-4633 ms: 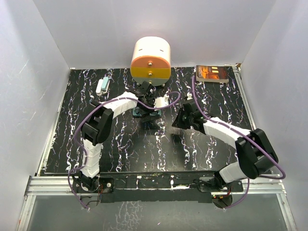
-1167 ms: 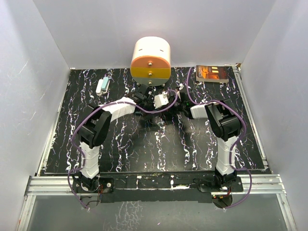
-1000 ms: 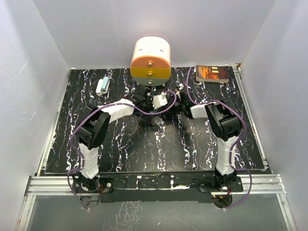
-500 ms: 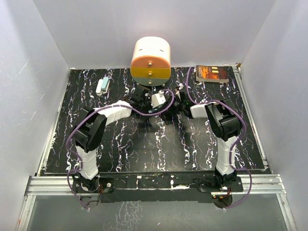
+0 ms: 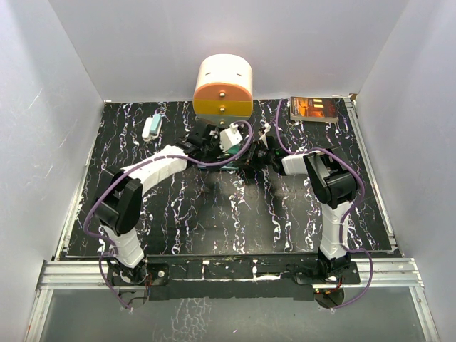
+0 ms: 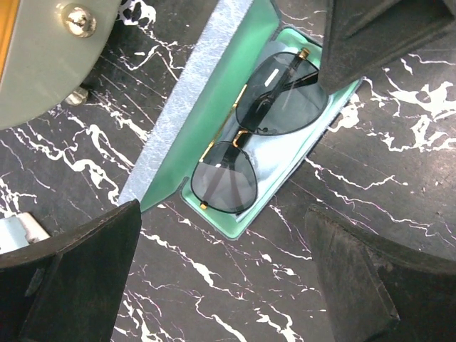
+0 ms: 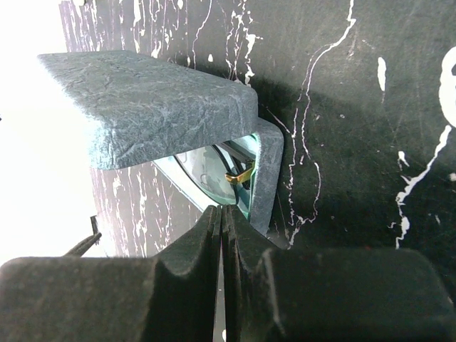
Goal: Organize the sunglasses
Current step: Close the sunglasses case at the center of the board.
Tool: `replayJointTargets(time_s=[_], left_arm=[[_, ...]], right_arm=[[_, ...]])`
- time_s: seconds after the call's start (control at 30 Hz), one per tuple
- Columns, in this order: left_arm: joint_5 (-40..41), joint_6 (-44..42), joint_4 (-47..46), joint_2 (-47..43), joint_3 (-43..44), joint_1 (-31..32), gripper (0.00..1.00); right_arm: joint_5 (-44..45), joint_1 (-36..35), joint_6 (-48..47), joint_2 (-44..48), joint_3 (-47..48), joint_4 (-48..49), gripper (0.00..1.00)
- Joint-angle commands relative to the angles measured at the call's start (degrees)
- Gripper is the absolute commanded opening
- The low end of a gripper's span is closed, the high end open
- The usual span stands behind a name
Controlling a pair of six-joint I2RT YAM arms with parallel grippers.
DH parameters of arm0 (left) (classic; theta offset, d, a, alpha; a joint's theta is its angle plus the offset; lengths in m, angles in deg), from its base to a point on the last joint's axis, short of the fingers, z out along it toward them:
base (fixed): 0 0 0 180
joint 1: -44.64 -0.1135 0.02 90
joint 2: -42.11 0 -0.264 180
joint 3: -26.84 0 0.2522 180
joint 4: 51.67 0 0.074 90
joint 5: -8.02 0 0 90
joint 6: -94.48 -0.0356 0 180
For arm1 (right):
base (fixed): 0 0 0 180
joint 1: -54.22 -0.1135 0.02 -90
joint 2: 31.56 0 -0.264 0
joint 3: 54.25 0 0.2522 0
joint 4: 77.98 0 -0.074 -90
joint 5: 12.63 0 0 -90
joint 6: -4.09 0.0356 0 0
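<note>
1. My left gripper point(image 6: 222, 210) is spread wide and holds nothing. It hangs over the case point(image 6: 231, 226), and both fingers point(image 6: 71, 285) are clear of it.
2. My right gripper point(image 7: 222, 214) is pinched closed, pads flat together with nothing between them.
3. The right gripper's tip sits at one short end of the case, just beside the end wall. I can't tell whether it actually touches. From the left wrist camera it covers that end corner.
4. The sunglasses point(image 6: 260, 135) are inside the case. They lie folded and lengthwise in the tray with both dark lenses facing up. The frame is thin and black, with gold at the bridge and hinges.
5. One lens lies near the free end of the tray. The other sits next to the right gripper.
6. The case is open. Its green-lined tray is flat on the table point(image 5: 214, 214), and the grey lid point(image 6: 192, 107) is raised partway along one long side.
7. The case sits at the far middle of the black, white-veined table. It is just in front of a cream box point(image 5: 223, 89) with an orange, yellow and grey front and three knobs.
8. A book point(image 5: 314, 109) lies at the far right. A small white-and-teal item point(image 5: 151, 127) lies at the far left. Both are well apart from the case.
</note>
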Motion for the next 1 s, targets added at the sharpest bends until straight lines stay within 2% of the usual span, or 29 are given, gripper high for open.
replayJointTargets(time_s=[0.0, 0.2, 0.33, 0.43, 0.63, 0.73, 0.8, 0.9, 0.97], left_arm=[[3.0, 3.2, 3.3, -4.0, 3.4, -0.1, 0.97], [5.2, 4.2, 3.6, -5.6, 5.3, -0.1, 0.97], [7.5, 4.2, 1.9, -5.8, 6.0, -0.1, 0.97], [9.4, 5.5, 1.8, -5.2, 7.5, -0.2, 0.97], [12.6, 7.4, 2.9, -3.0, 10.8, -0.2, 0.97], [12.4, 7.9, 2.0, -2.3, 11.4, -0.2, 0.97], [12.0, 8.1, 1.2, -1.5, 12.1, -0.2, 0.97], [11.9, 8.6, 1.0, 1.1, 14.3, -0.2, 0.97], [12.0, 9.1, 1.9, 3.2, 16.4, -0.2, 0.97]], right_arm=[[-1.9, 0.2, -0.4, 2.1, 1.7, 4.2, 0.1], [-2.5, 0.4, -0.4, 4.1, 0.5, 4.8, 0.17], [-4.4, 0.7, -0.4, 5.8, 0.1, 4.7, 0.33], [-4.0, 1.3, -1.7, 8.3, -0.9, 2.7, 0.38], [0.4, 2.8, -7.6, 13.2, -0.2, -7.8, 0.38], [6.3, 2.8, -11.5, 13.7, 2.4, -16.2, 0.25], [8.4, 2.8, -13.1, 12.5, 4.5, -20.2, 0.2], [7.3, 2.8, -14.3, 10.0, 6.9, -23.2, 0.21], [5.9, 2.6, -13.9, 9.3, 6.8, -21.3, 0.26]])
